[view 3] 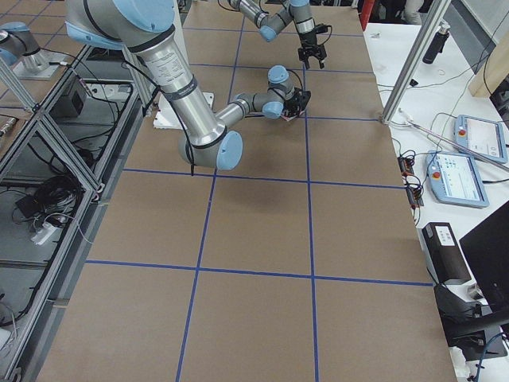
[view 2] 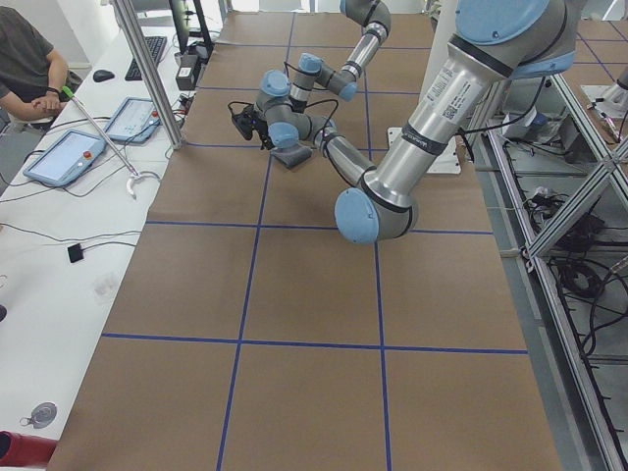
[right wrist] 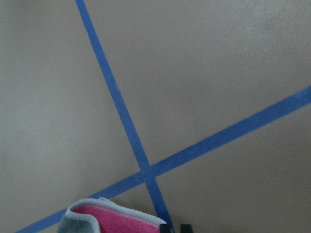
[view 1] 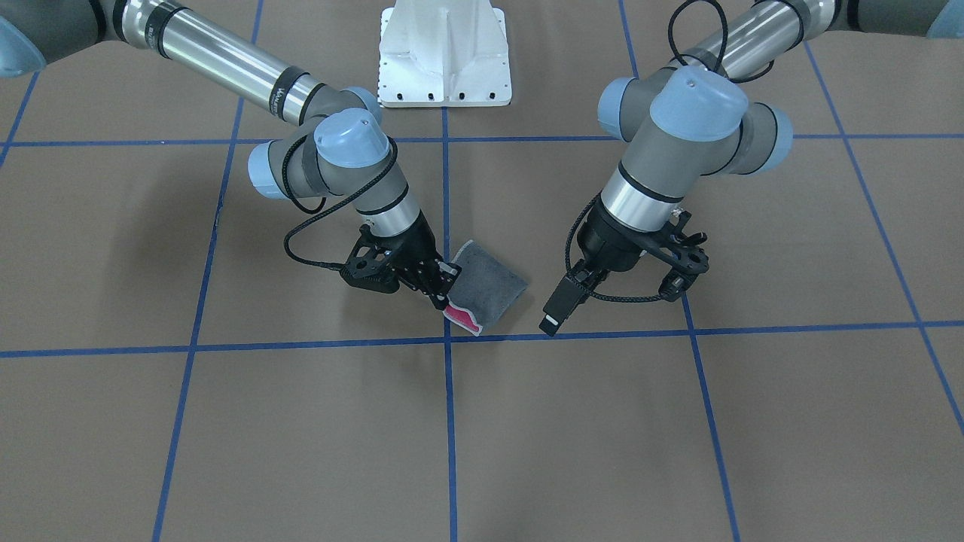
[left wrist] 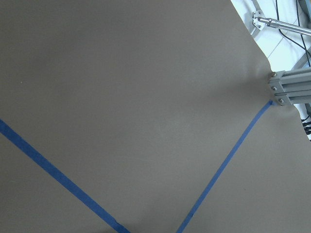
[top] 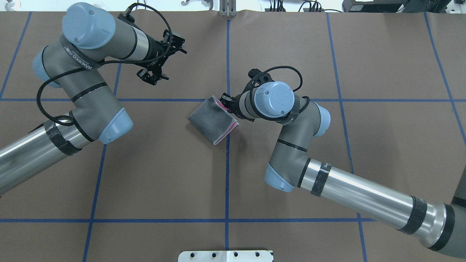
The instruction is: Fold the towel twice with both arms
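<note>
The towel (view 1: pixel 491 287) lies folded small on the brown table near the centre, grey face out, with a pink strip showing along one edge (top: pixel 228 131). My right gripper (view 1: pixel 443 299) is low at the towel's end and shut on its bordered edge. The overhead view shows the same gripper (top: pixel 226 103) at the towel's far right corner. The right wrist view shows the pink face (right wrist: pixel 114 219) beside the fingertips at the bottom edge. My left gripper (top: pixel 167 62) hangs open and empty above the table, well away from the towel (top: pixel 213 120). It also shows in the front view (view 1: pixel 689 265).
Blue tape lines (view 1: pixel 449 342) divide the table into squares. The white pedestal base (view 1: pixel 444 60) stands at the robot's side. A side bench with tablets (view 2: pixel 64 157) and a seated person (view 2: pixel 25 59) runs along the far edge. A metal frame bracket (left wrist: pixel 291 87) sits at the table's rim.
</note>
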`<state>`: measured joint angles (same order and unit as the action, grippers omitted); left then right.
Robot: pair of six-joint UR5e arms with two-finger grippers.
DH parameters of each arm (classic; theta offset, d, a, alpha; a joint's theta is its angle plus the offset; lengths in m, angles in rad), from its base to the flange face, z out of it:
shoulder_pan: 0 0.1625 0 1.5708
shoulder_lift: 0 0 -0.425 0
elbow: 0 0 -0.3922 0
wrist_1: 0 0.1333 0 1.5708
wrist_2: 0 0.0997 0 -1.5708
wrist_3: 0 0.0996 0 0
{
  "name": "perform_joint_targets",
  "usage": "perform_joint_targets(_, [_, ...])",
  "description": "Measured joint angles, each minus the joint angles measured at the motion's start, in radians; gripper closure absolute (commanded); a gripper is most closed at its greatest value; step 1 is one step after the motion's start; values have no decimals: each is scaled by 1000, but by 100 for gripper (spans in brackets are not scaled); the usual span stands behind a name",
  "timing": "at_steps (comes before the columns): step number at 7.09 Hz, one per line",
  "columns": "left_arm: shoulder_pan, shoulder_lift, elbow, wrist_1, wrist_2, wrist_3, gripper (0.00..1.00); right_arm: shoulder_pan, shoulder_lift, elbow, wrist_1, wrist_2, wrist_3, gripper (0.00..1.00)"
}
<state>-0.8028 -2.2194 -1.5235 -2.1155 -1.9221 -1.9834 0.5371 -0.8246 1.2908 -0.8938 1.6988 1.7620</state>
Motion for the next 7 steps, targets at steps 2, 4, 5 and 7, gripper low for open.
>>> perform_joint_targets(2, [-1,-3,-1,0,0,0,0,1,-3,29,-21,6,3,100])
perform_joint_targets(4, [0,-6,-1,0,0,-1,0,1,-18,85,-94,9,2,97])
perform_joint_targets(5, [0,-8,-2,0,0,-4,0,1,-33,99,-108,10,1,94])
perform_joint_targets(7, [0,-9,-6,4,0,-9,0,-1,-39,103,-114,6,6,86])
